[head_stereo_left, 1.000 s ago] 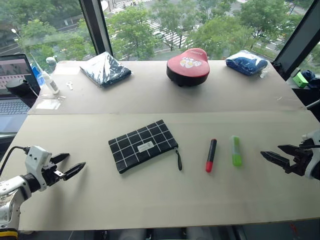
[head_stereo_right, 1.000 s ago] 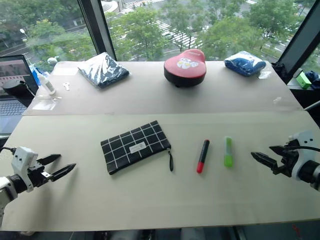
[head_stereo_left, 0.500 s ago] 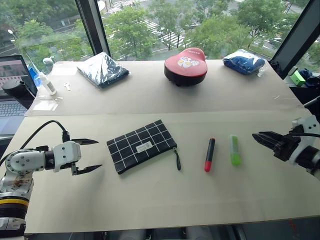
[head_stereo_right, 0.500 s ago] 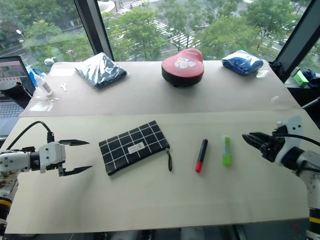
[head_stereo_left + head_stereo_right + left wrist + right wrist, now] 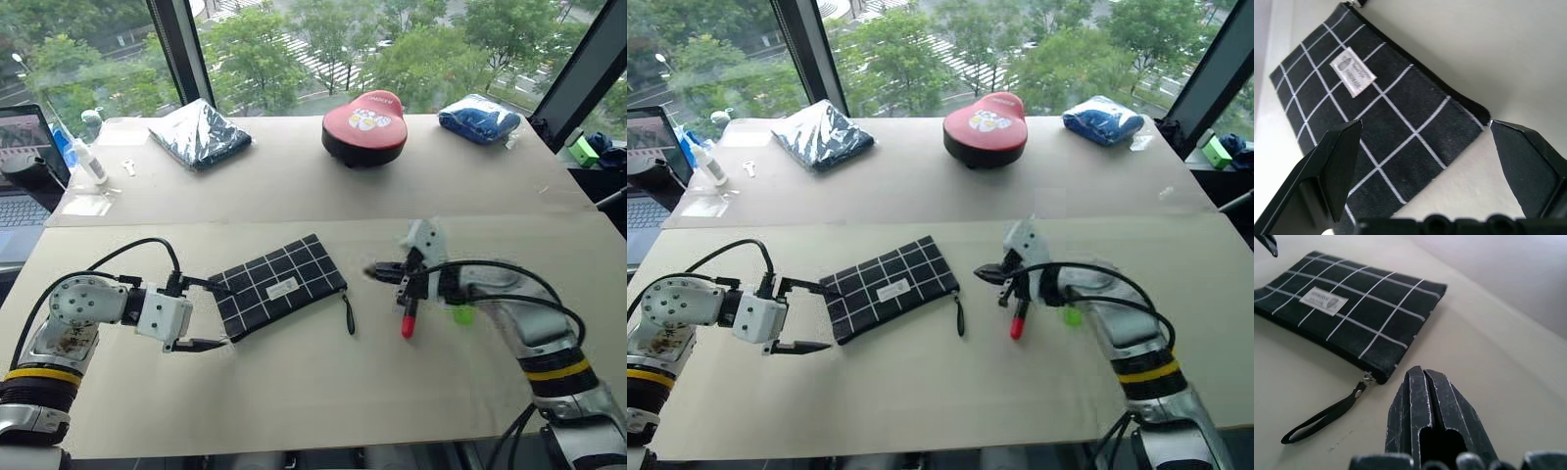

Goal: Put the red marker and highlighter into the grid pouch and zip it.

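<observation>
A: Any legible text?

B: None. The grid pouch (image 5: 1376,122) carries a small white label (image 5: 1353,78), upper left of the left wrist view; its print is too small to read.

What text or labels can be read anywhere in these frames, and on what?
Nothing can be quoted with confidence.
White label on the grid pouch: printed lines, too small to read.
Red case at the back of the table: white flower-like print and a small line of lettering, too blurred to read.
Laptop screen at the far left: content unreadable.
</observation>
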